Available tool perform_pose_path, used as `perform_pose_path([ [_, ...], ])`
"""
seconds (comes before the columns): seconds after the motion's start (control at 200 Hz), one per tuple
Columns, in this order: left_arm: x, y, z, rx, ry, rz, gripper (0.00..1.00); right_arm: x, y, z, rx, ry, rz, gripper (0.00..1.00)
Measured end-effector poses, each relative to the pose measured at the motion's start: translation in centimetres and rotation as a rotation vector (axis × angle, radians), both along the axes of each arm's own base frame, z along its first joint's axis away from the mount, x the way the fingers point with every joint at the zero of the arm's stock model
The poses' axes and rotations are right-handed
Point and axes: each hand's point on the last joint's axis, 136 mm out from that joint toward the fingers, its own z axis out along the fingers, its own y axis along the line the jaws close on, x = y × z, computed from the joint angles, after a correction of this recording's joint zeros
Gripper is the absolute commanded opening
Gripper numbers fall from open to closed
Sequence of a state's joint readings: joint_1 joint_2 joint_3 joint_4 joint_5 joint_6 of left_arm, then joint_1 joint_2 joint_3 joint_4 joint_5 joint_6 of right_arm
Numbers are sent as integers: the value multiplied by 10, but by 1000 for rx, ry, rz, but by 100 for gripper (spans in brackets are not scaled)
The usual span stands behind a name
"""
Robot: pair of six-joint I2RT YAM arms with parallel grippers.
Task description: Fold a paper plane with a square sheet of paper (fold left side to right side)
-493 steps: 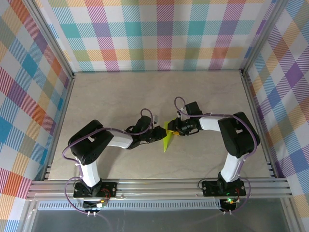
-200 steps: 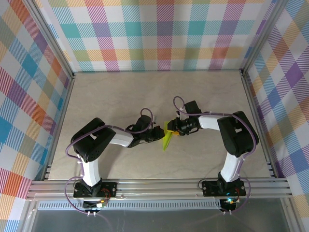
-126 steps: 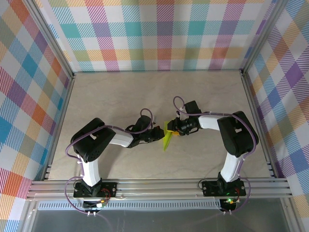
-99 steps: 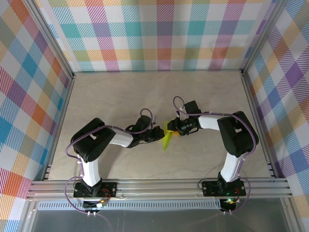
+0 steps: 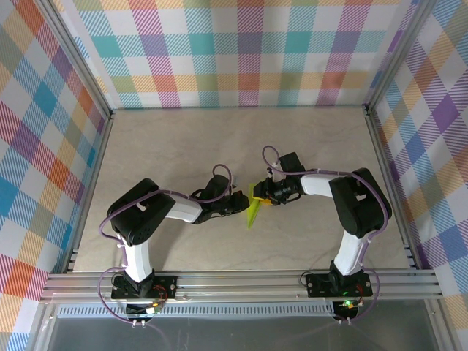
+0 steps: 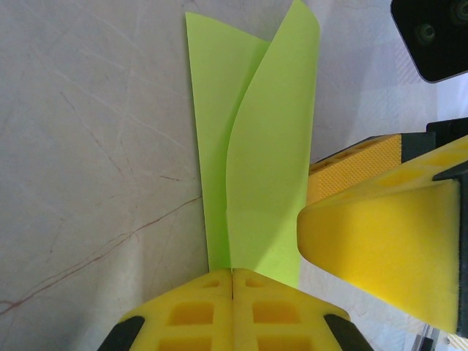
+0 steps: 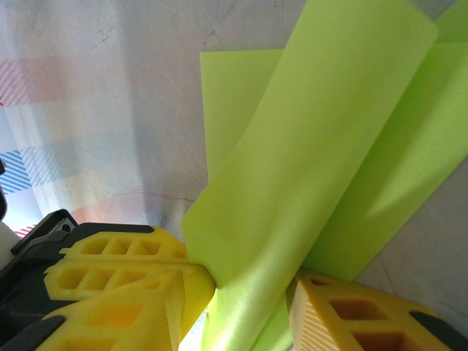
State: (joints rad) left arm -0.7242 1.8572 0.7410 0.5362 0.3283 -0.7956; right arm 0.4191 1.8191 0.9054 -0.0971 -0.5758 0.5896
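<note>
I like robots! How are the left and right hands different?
The left hand has its fingers shut together; the right hand has them apart. The left hand pinches the thin lime-green paper sheet; the sheet only passes through the right hand. Both have yellow fingers.

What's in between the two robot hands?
The lime square sheet of paper, partly folded, lies between the left gripper and right gripper, plain in the top view.
</note>
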Motion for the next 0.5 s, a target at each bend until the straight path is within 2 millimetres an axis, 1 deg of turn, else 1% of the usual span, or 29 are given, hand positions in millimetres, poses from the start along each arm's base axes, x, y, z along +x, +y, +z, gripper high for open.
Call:
perform_pose_path([
  [0.5,-1,0,-1,7,-2,2,0,0,0,1,0,0,0,42],
])
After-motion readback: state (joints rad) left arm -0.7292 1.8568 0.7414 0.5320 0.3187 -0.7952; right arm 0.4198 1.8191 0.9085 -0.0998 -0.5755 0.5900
